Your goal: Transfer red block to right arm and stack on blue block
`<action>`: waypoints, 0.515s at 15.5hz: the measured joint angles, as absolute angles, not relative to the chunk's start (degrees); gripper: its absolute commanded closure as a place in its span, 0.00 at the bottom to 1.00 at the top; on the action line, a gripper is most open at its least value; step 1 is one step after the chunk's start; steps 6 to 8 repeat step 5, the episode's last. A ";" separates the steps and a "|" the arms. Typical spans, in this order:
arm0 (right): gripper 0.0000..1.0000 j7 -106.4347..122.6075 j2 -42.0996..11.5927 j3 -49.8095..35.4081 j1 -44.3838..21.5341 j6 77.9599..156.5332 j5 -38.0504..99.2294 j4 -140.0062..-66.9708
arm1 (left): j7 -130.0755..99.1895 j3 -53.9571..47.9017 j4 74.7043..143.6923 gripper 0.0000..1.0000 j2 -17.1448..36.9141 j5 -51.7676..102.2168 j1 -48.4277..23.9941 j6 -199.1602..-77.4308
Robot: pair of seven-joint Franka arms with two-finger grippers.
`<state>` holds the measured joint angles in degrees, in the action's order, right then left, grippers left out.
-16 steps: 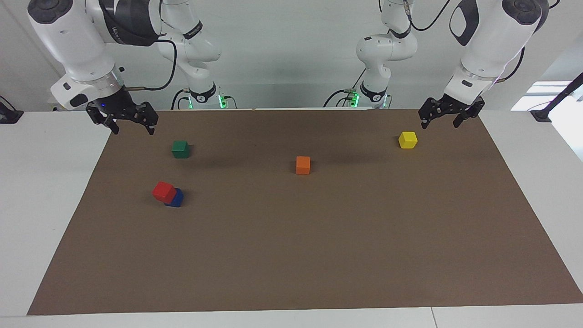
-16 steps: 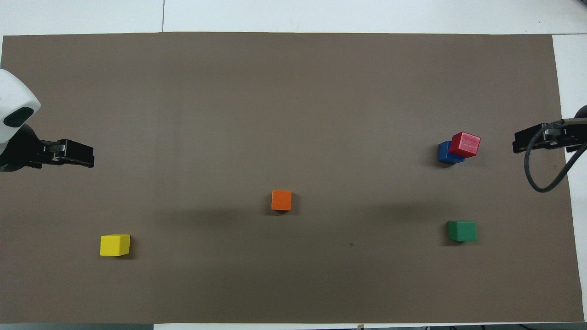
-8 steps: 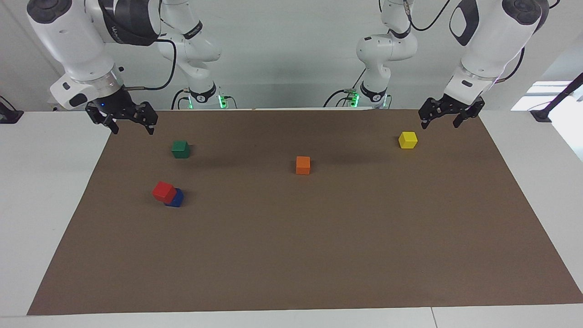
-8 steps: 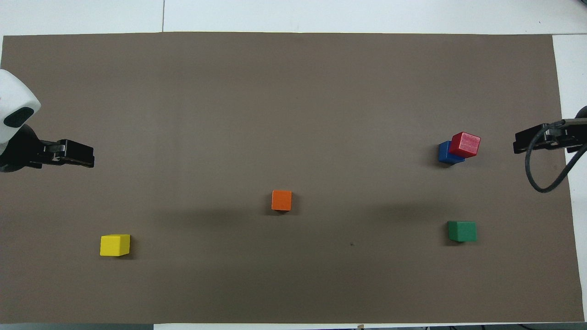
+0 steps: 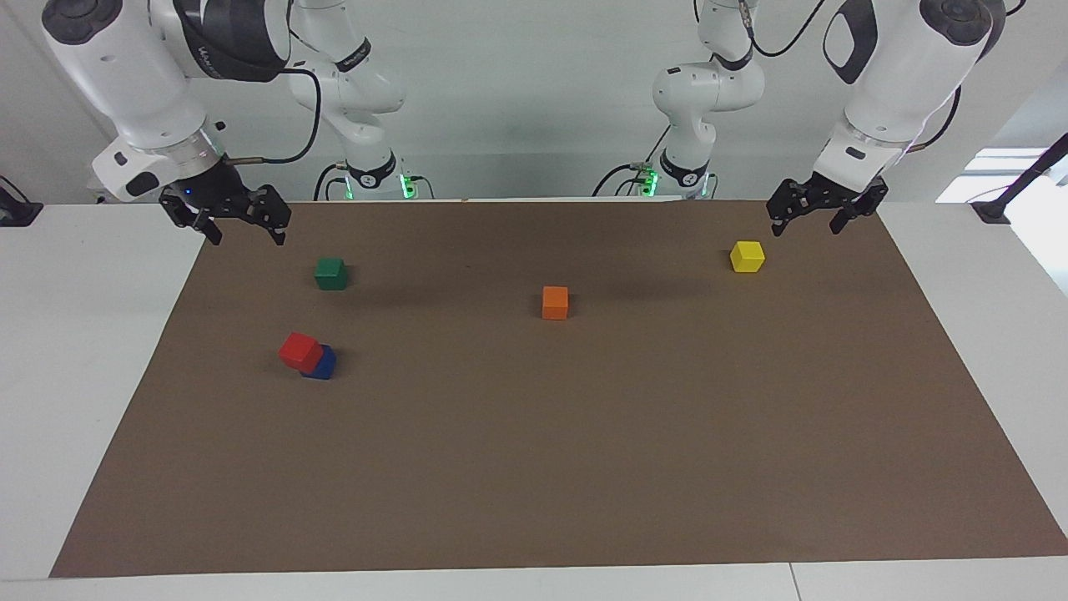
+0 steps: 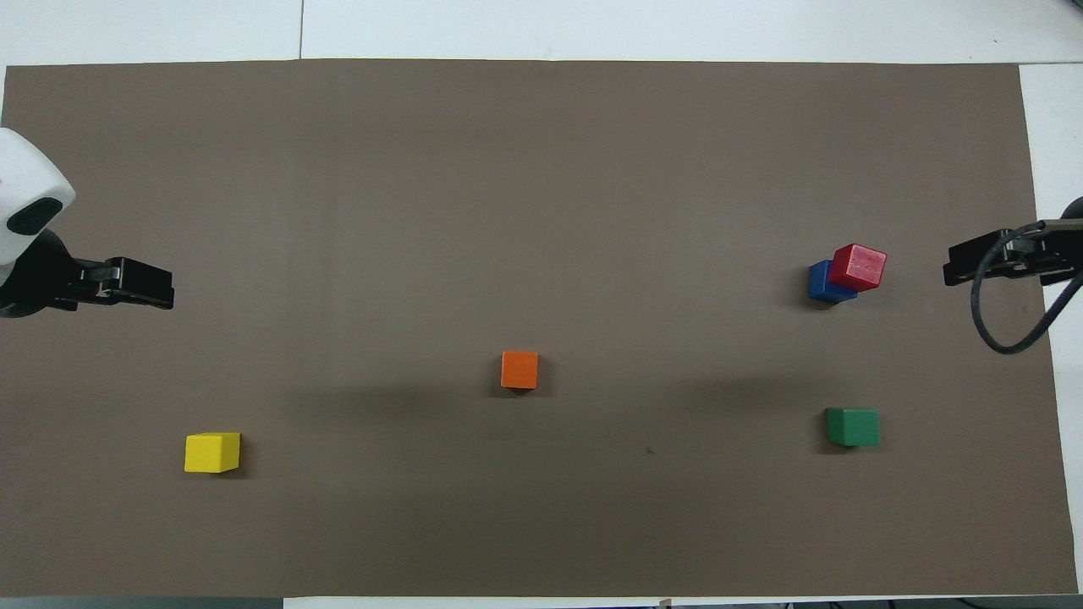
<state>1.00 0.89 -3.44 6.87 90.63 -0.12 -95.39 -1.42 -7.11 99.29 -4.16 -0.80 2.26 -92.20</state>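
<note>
I see the red block (image 5: 300, 351) sitting off-centre on the blue block (image 5: 322, 364), near my right hand (image 5: 243, 225). Both hands hang apart-fingered and hold nothing; the left hand (image 5: 816, 217) waits above bare mat.

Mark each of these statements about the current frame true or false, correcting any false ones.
1. The red block sits on the blue block. True.
2. The right hand holds the red block. False: it is open and empty, over the mat's edge.
3. The green block is nearer to the robots than the stack. True.
4. The orange block is stacked on the yellow block. False: both lie apart on the mat.
5. The left hand grips the yellow block. False: it is open and empty.
</note>
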 measured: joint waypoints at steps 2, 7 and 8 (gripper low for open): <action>0.00 1.00 0.89 -3.39 7.23 90.62 -0.02 -95.39 | -1.42 -7.11 99.29 0.00 -4.16 -0.80 2.26 -92.20; 0.00 1.00 0.89 -3.28 7.36 90.61 -0.02 -95.39 | -1.42 -7.11 99.29 0.00 -4.16 -0.80 2.26 -92.20; 0.00 1.00 0.89 -3.28 7.36 90.61 -0.02 -95.39 | -1.42 -7.11 99.29 0.00 -4.16 -0.80 2.26 -92.20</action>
